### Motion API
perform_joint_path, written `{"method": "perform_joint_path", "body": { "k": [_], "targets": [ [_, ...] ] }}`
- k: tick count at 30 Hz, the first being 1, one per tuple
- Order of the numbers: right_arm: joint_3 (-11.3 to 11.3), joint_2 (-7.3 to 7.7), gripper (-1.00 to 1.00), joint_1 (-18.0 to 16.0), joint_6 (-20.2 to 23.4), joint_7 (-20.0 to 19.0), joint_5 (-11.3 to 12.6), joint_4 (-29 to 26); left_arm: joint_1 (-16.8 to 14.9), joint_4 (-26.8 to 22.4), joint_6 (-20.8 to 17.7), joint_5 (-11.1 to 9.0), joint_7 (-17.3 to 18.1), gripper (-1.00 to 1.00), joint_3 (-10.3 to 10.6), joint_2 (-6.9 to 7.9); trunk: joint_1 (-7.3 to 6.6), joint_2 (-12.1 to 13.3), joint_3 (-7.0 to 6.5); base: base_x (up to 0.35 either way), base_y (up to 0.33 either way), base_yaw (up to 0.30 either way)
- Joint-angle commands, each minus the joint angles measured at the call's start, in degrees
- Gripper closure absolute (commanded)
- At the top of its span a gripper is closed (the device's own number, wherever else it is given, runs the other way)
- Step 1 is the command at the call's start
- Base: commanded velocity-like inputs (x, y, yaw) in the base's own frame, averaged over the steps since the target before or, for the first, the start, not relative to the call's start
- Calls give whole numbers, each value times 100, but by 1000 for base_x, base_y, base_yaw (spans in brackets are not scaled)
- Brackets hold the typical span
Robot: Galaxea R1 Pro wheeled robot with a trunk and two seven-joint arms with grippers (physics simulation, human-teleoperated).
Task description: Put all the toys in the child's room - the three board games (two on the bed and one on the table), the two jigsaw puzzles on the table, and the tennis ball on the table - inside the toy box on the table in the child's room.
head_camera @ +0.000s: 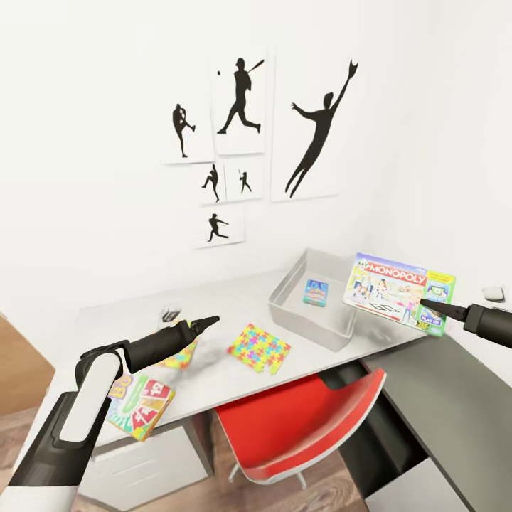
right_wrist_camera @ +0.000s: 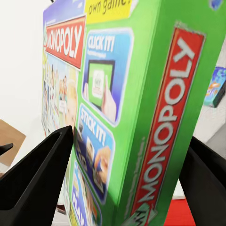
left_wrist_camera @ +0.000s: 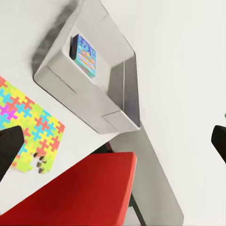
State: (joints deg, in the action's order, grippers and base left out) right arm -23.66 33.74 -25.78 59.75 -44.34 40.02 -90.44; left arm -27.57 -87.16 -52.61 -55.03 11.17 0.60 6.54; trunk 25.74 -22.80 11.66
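My right gripper [head_camera: 432, 307] is shut on the green-edged Monopoly board game [head_camera: 398, 291], held tilted just right of the toy box [head_camera: 334, 331]. Its fingers [right_wrist_camera: 37, 174] clamp the game's edge [right_wrist_camera: 155, 117]. A small blue board game [head_camera: 316, 292] lies inside the toy box. One jigsaw puzzle [head_camera: 259, 348] lies on the table [head_camera: 235, 299] left of the box. My left gripper [head_camera: 205, 324] hovers open above a second puzzle [head_camera: 179, 355], its fingers [left_wrist_camera: 9, 146] wide apart. The Skip-Bo game [head_camera: 139, 405] rests at the table's front left. The tennis ball is out of view.
A red chair [head_camera: 299, 419] is tucked under the table in front of the toy box. The darker corner section [head_camera: 441, 398] runs along the right. Baseball silhouette prints [head_camera: 242, 99] hang on the wall behind.
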Motion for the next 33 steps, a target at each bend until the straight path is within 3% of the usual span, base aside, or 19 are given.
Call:
{"method": "perform_joint_path", "body": {
  "k": [1, 11, 21, 33],
  "targets": [
    [-5, 1, 100, -6, 25, -40, -13, -3, -5, 0, -13, 29, 34, -100, 2, 3, 4, -12, 11, 91, 63, 170],
    [-5, 1, 100, -6, 25, -11, -15, -1, -5, -2, -13, 34, 27, -100, 11, -2, 4, -12, 11, 33, 23, 200],
    [-14, 1, 100, -6, 25, 1, -25, 7, -8, -3, -13, 34, 26, -100, 18, -3, 4, -12, 11, 26, 3, 54],
    [-15, 1, 100, -6, 25, 4, -26, 8, -11, -3, -11, 36, 26, -100, 40, -3, 4, -12, 11, 268, 0, 6]
  ]
}}
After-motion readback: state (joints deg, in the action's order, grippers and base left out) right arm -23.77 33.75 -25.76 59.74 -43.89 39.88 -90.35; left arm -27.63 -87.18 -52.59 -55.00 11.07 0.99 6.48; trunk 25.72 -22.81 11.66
